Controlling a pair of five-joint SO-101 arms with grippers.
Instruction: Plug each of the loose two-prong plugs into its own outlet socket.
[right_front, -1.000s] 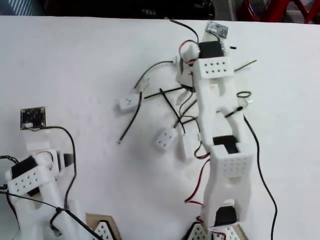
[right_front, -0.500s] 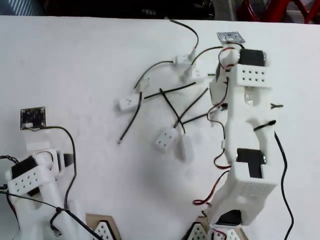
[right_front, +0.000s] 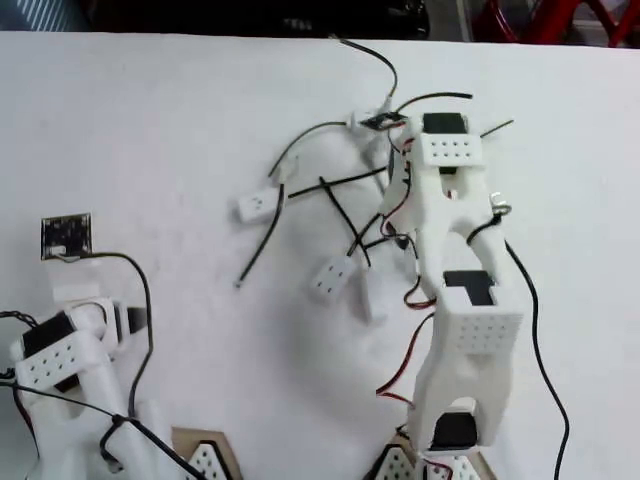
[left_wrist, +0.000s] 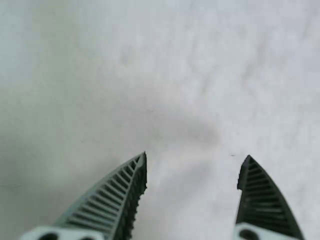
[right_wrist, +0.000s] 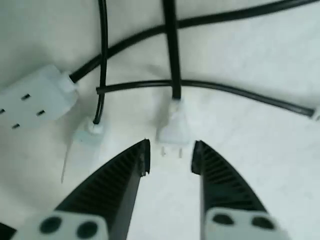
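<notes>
A white two-prong plug (right_wrist: 172, 129) lies flat on the white counter (right_wrist: 260, 150), its prongs pointing toward the right gripper (right_wrist: 170, 152). The gripper's fingers stand a little apart on either side of the prong tips, gripping nothing. An outlet socket (right_wrist: 89, 134) lies on its edge just beside the plug, and another outlet socket (right_wrist: 35, 97) sits near, with black cords (right_wrist: 225, 90) crossing among them. From above, another socket (right_front: 255, 205) lies further out. The left gripper (left_wrist: 192, 167) hangs wide open over bare counter, well apart from the tangle.

White table (right_front: 150, 120); white outlet socket (right_wrist: 35, 97) and white two-prong plug (right_wrist: 172, 129) on black cords (right_wrist: 170, 45). Right gripper (right_wrist: 170, 152): black ribbed fingers. White right arm (right_front: 465, 335), red wire (right_front: 403, 358).
</notes>
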